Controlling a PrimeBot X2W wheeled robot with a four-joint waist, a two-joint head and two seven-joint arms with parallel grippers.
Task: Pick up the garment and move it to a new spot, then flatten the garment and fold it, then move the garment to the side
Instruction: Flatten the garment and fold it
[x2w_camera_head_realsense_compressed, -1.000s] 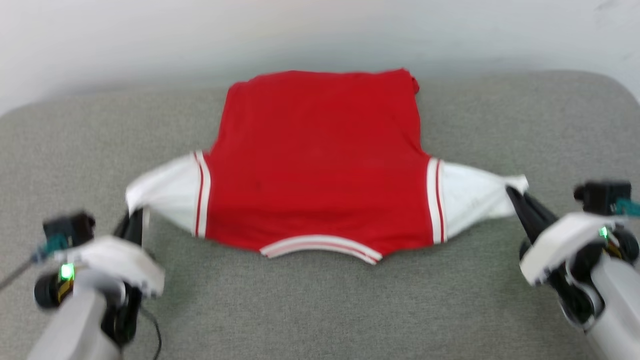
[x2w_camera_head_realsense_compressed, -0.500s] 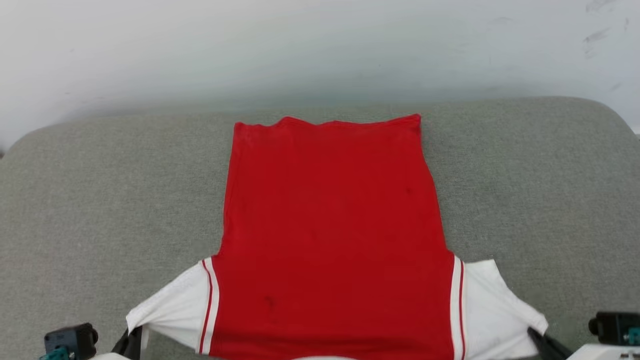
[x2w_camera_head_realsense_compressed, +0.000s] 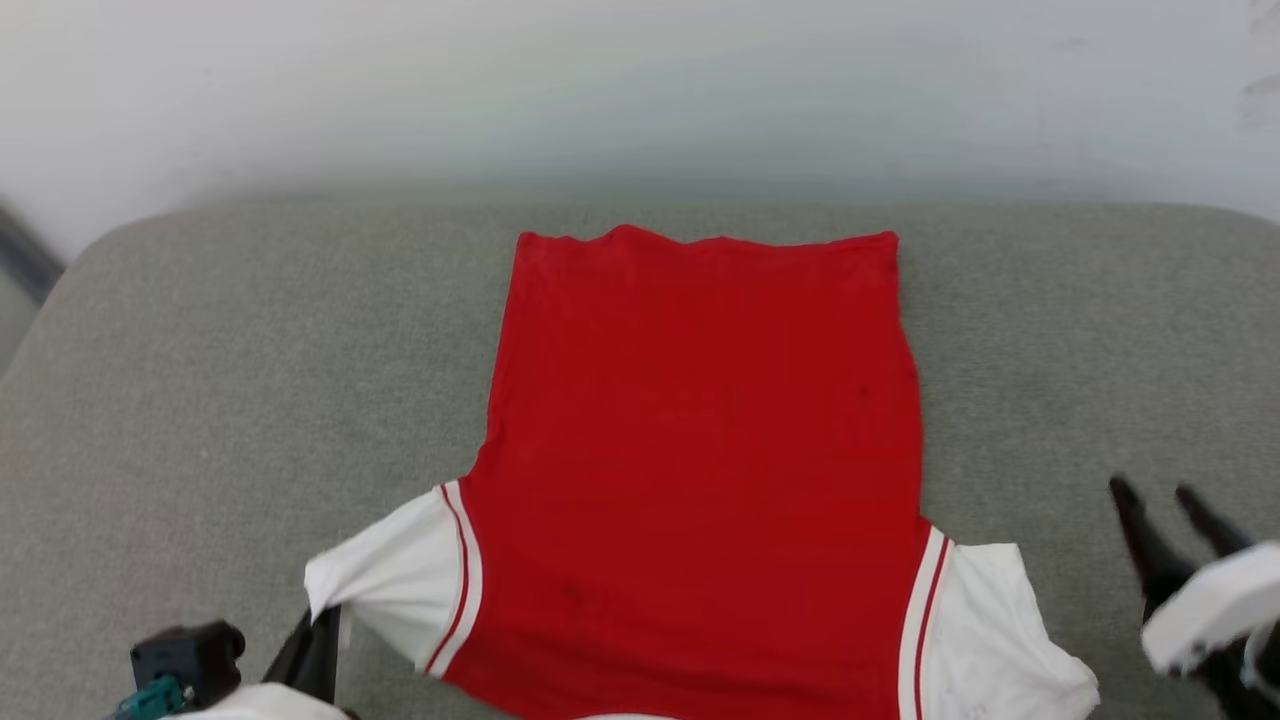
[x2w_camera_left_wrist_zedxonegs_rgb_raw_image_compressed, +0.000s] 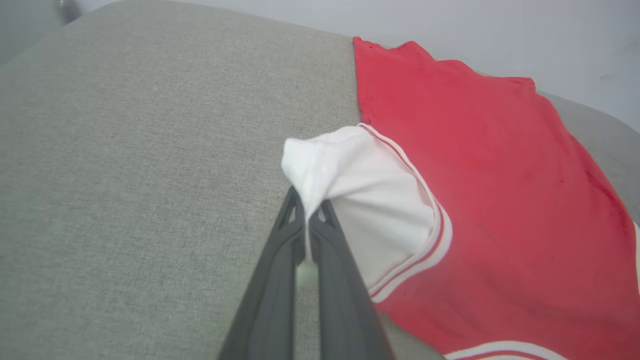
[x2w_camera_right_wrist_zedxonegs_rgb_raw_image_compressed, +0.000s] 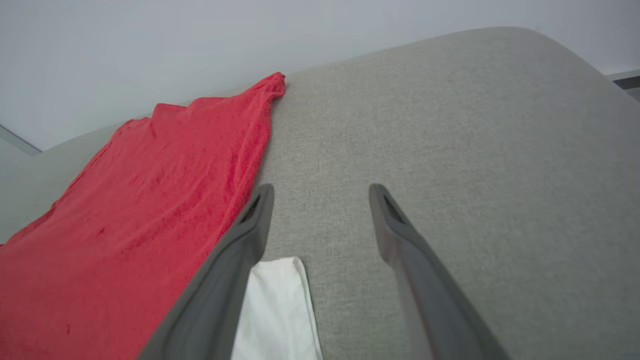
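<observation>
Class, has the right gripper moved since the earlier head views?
Yes. The right gripper has left the right sleeve it held; it is now open, to the sleeve's right over the cushion.

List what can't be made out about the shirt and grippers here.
1. Collar of the shirt: head view, cut off by the bottom edge.
2. Underside of the shirt: every view, pressed against the cushion.
3. Body of the left gripper: head view, cut off by the bottom edge; its fingers pinch the left sleeve.
4. End of the right sleeve: right wrist view, behind a finger of the open right gripper and the bottom edge.
</observation>
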